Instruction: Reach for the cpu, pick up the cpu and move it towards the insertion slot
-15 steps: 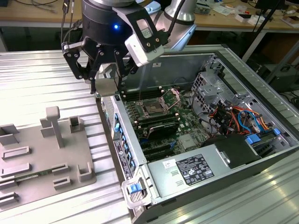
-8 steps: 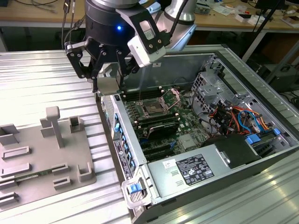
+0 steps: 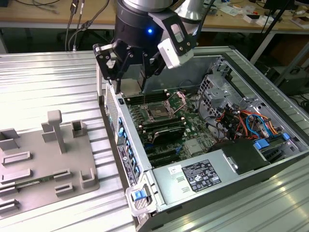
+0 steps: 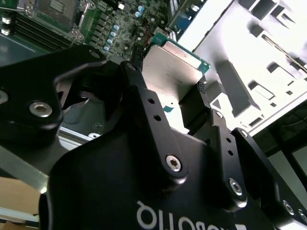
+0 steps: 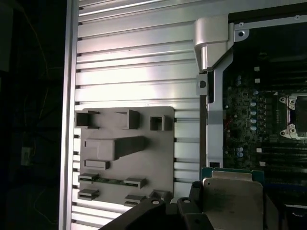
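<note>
We see the pincer (image 4: 189, 103) clamped on the cpu (image 4: 170, 72), its black fingers (image 4: 194, 108) pressed against opposite edges of the chip. In both wrist views the cpu (image 5: 233, 194) shows its broad silvery top, with a thin green rim along one edge; being square, it has no long axis that we can tell. In the exterior view the pincer (image 3: 129, 72) hangs over the far left corner of the open computer case (image 3: 251, 63), at the exterior view's left edge of the motherboard (image 3: 193, 145). The insertion slot (image 3: 159, 112) lies below and a little toward the exterior view's right, its dark centre uncovered and its metal frame raised. Long black memory slots (image 3: 166, 128) run just beside it. The grey tray (image 3: 43, 159) sits on the ribbed tabletop (image 3: 43, 82), close beside the case.
</note>
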Controlling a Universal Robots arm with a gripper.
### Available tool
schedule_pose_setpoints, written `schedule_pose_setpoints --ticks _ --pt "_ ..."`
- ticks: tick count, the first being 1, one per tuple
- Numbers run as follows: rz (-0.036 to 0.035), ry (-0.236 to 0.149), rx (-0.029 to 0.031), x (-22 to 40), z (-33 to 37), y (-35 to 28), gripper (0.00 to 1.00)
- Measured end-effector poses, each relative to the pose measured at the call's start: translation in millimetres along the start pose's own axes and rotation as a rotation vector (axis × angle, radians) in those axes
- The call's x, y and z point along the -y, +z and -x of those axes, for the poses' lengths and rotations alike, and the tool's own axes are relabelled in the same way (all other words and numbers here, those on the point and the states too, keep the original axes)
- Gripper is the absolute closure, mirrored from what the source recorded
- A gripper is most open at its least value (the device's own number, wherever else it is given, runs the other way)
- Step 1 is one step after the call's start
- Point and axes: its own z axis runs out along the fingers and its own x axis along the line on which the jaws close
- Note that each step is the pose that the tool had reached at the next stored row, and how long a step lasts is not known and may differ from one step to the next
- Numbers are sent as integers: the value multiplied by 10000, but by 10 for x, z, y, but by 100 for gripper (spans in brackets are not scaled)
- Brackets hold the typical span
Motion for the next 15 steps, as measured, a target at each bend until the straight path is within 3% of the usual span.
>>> schedule_pose_setpoints --ticks 7,12,15 --pt "1 1 0 -1 202 16 45" --pt "1 0 0 1 395 31 45" --pt "1 -1 0 0 462 37 45"
